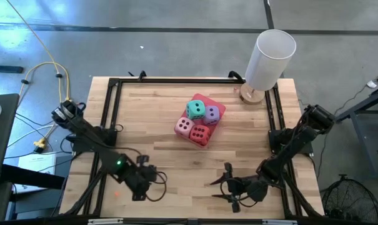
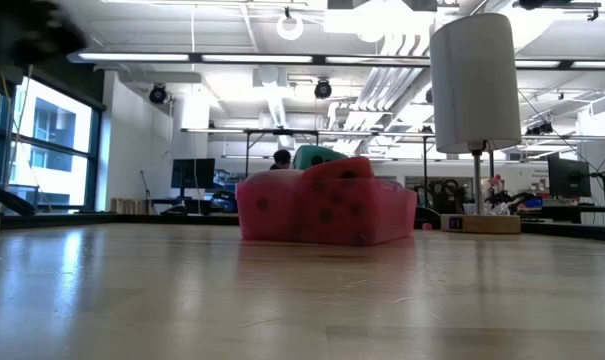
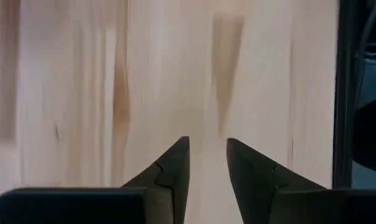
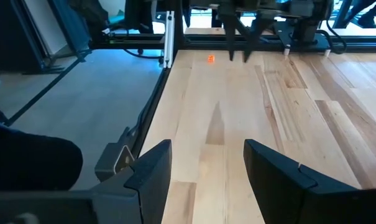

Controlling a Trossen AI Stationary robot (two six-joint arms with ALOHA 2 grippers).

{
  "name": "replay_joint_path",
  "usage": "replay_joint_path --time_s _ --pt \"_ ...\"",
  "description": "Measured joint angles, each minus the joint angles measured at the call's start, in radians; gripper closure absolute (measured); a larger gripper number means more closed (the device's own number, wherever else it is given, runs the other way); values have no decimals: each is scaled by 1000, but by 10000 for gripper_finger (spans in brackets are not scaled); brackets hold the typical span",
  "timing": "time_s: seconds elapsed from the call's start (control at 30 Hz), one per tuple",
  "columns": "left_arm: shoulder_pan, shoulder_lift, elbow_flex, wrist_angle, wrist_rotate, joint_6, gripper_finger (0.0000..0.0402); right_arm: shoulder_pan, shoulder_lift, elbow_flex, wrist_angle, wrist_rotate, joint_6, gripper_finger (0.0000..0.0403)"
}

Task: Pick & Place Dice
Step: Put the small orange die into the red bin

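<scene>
At the centre of the high view, four dice sit clustered on the pink tray (image 1: 217,106) on the table (image 1: 151,119): teal die (image 1: 195,109), purple die (image 1: 211,114), pale pink die (image 1: 184,125) and red die (image 1: 200,133). The left tool (image 1: 140,185), at the lower left, holds nothing, its fingers narrowly apart over bare wood. The right tool (image 1: 221,187), at the lower right, stands moderately open and empty. A white lamp (image 1: 268,59) stands at the upper right.

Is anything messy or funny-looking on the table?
Nothing looks spilled or broken. The four dice sit bunched together on the pink tray mid-table: teal die, purple die, pale pink die, red die. The one slightly odd thing is the tray lying turned at an angle to the table edges.
</scene>
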Motion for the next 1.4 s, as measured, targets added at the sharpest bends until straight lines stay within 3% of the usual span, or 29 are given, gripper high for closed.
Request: replay_joint_path --time_s 0.2,0.43,0.7,0.93,1.07,1.17,1.4 --pt "-96 0 0 -98 93 -278 312 -20 0 0 11 -1 9 211" --pt "-159 0 0 -61 139 -476 312 -20 0 0 21 -5 9 211" --pt "-158 0 -1 8 135 -383 312 -20 0 0 27 -6 8 211" --pt "-126 0 -1 5 147 -502 300 -20 0 0 27 -6 8 211" --pt "-124 0 -1 4 256 -519 279 -20 0 0 28 -6 7 211" --pt "-127 1 -1 -2 280 -540 256 -20 0 0 28 -6 7 211" --pt "-131 2 -1 -120 300 -614 225 -20 0 0 29 -6 7 211"
